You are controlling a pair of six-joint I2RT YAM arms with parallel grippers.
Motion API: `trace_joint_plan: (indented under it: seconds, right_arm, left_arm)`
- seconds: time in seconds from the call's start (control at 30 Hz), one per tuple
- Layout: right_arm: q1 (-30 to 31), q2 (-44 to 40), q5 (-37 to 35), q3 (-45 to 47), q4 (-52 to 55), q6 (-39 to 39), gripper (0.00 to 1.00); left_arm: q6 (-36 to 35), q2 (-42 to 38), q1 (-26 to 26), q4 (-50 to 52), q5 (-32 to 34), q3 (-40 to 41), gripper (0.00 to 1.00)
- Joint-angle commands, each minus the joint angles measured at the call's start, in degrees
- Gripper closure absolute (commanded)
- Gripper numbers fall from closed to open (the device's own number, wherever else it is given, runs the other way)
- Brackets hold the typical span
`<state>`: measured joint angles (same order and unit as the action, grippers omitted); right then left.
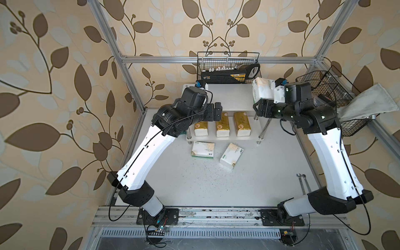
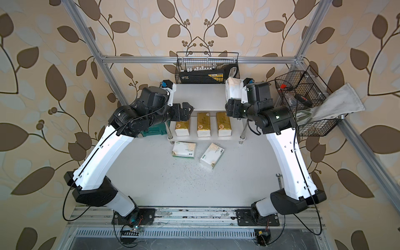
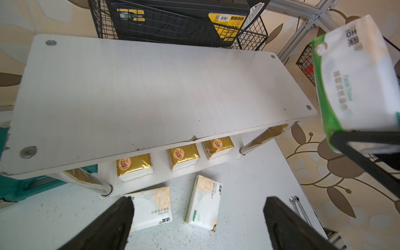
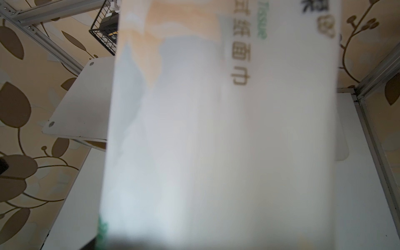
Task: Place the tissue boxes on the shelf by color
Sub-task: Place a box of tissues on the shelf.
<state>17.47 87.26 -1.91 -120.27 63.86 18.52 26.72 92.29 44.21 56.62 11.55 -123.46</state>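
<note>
So, gripping a white tissue pack [image 1: 263, 89] in the right gripper [image 1: 259, 104], raised just off the right end of the shelf [image 1: 229, 95]. Looks aimed at the bare top board, given three gold packs [image 1: 223, 127] already lined up on the lower one. Got the left gripper [image 1: 217, 110] wide open, empty, hovering by the shelf's front left, probably to leave room. Two more white packs [image 1: 202, 149] flat on the table [image 1: 216, 184], just in front.

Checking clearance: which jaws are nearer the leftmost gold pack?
Left: its open jaws hover almost over the leftmost gold pack; the right's grip a white pack at the shelf's other end.
</note>
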Motion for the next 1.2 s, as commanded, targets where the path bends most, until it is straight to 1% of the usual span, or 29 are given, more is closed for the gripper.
trace_joint_plan:
  seconds: [0.0, 0.13, 0.53, 0.83, 1.17]
  right_arm:
    - [-0.7, 3.3, 2.0, -4.8, 2.9, -3.1, 0.19]
    - [-0.7, 7.7, 0.2, -8.7, 4.8, -4.8, 0.19]
    - [-0.7, 15.5, -6.4, -13.2, 4.8, -7.0, 0.17]
    - [-0.9, 20.4, -8.3, -16.1, 5.0, -7.5, 0.13]
    - [-1.1, 20.7, -7.4, -13.0, 1.3, -4.7, 0.13]
  left_arm:
    - [-1.1, 1.0, -0.5, 1.3, -2.1, -2.0, 0.01]
    - [-0.6, 1.7, -0.5, 1.4, -2.8, -1.8, 0.01]
    - [0.6, 1.8, -0.5, 0.6, -3.6, 0.3, 0.01]
    - [0.9, 1.6, -0.5, 0.4, -3.6, 1.5, 0.01]
    - [1.3, 0.4, -0.5, -0.7, -3.2, 3.5, 0.01]
